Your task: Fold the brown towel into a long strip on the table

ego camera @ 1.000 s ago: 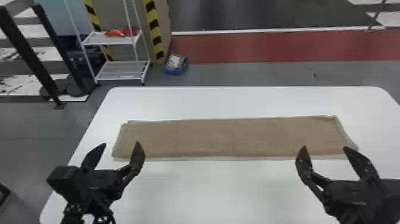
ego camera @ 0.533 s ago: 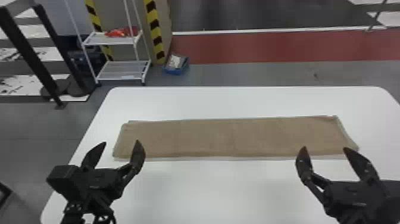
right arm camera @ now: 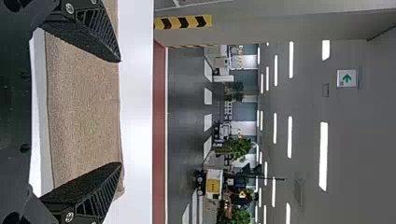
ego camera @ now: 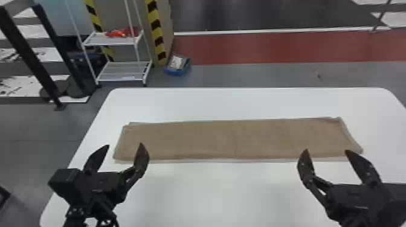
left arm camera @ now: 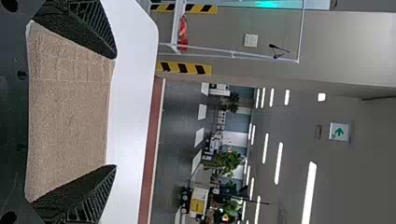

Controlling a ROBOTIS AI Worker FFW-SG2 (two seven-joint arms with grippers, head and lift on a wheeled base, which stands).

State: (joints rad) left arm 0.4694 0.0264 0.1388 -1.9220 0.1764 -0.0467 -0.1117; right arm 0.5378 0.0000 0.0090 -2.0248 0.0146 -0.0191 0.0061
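Showing staggered edges: brown towel (ego camera: 211, 140) (table (ego camera: 229, 193) all round).

An industrial hall — hazard stripes (ego camera: 155, 28), metal rack (ego camera: 120, 72), strip lights (right arm camera: 323, 156).

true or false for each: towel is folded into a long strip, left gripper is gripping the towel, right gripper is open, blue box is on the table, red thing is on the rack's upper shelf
1. The brown towel lies as a long strip on the table. True.
2. The left gripper is gripping the towel. False: its fingers are apart, with nothing clamped between them.
3. The right gripper is open. True.
4. The blue box is on the table. False: it sits on the floor beyond the table, next to the white rack.
5. Something red lies on the rack's upper shelf. True.
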